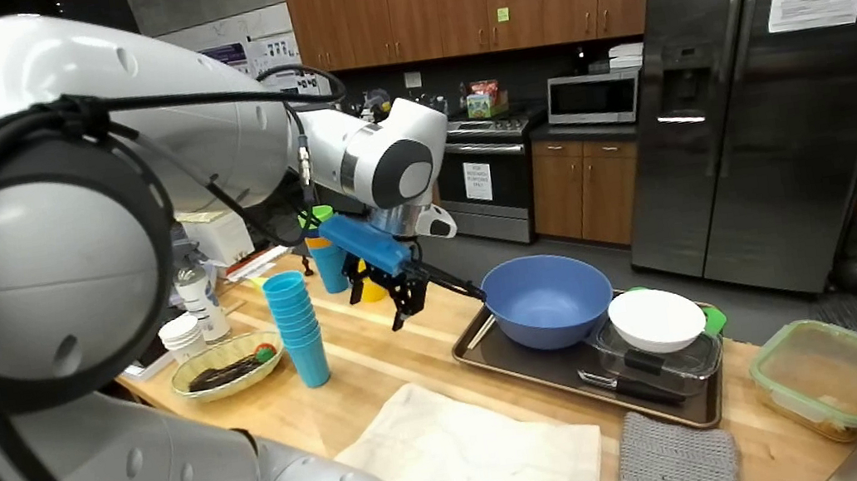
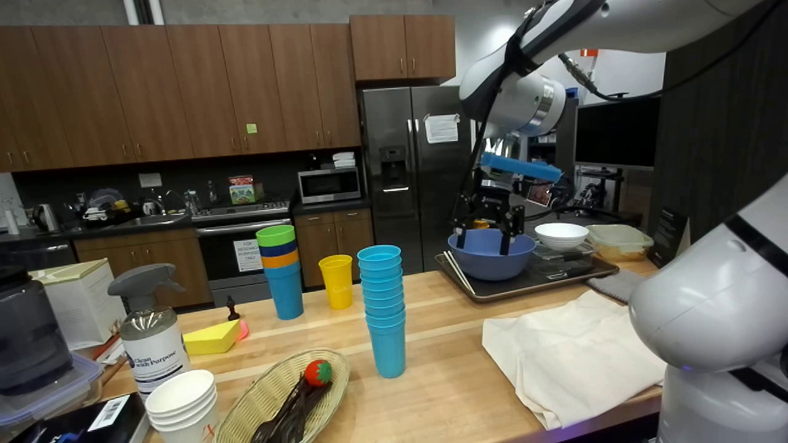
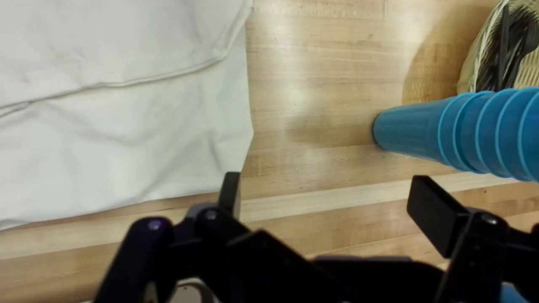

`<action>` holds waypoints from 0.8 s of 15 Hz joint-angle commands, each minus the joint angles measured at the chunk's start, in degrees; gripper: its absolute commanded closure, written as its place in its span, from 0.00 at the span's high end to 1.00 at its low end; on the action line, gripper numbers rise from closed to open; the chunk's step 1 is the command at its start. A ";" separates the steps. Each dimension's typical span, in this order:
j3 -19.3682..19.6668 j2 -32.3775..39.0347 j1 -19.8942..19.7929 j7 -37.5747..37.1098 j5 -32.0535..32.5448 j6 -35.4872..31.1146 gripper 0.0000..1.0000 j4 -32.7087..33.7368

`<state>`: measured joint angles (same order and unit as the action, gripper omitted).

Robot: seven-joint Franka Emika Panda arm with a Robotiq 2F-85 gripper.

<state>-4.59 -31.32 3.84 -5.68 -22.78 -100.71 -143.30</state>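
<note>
**Standing Upright and Apart, Off to the Right in the Wrist View**

The black two-fingered pincer [image 3: 326,198] is hanging above the pale, striped wooden counter [image 3: 311,101], its fingers standing wide apart and holding nothing.

In the wrist view, the tall, slim stack of nested light-blue plastic cups [image 3: 467,130] is standing to the right of the pincer's opening, and it appears to be the nearest standing thing in that view. In both exterior views the stack and the pincer are showing apart, and the stack is rising straight up from the counter: its long axis is running vertical, although the wrist view is making it look slanted.

At the left of the wrist view, the cream-white fabric cloth [image 3: 118,139] is lying spread with soft creases, so the pincer appears to be hovering over the strip between cloth and cups. The oval, straw-coloured woven basket [image 3: 468,71] is sitting past the stack, at the upper right. In an exterior view, the round blue bowl [image 1: 546,299] is resting on the dark rectangular tray [image 1: 516,356], across the pincer from the cups.
</note>
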 commanded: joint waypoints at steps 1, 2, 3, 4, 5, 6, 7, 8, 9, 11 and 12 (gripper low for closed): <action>4.35 -4.03 -4.99 0.21 7.33 3.40 1.00 -0.19; 5.40 -3.59 -5.60 1.10 9.19 3.47 1.00 0.22; 7.12 -4.14 -6.98 2.27 11.20 5.14 1.00 0.57; 8.50 -5.63 -8.47 2.68 13.22 8.40 1.00 1.98; 5.52 -2.50 -6.33 0.91 10.58 4.20 1.00 0.93; 7.40 -3.37 -7.82 2.11 11.80 5.95 1.00 1.37; 8.81 -4.02 -8.72 3.04 12.29 6.99 1.00 1.72; 9.20 -4.61 -9.01 3.26 12.36 7.47 1.00 1.80; 9.06 -5.08 -8.93 3.24 12.37 7.68 1.00 1.79; 8.31 -5.25 -8.73 3.08 12.44 7.71 1.00 1.78; 8.15 -5.25 -8.69 3.06 12.46 7.70 1.00 1.76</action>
<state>3.57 -36.61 -4.81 -2.64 -10.33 -93.10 -141.63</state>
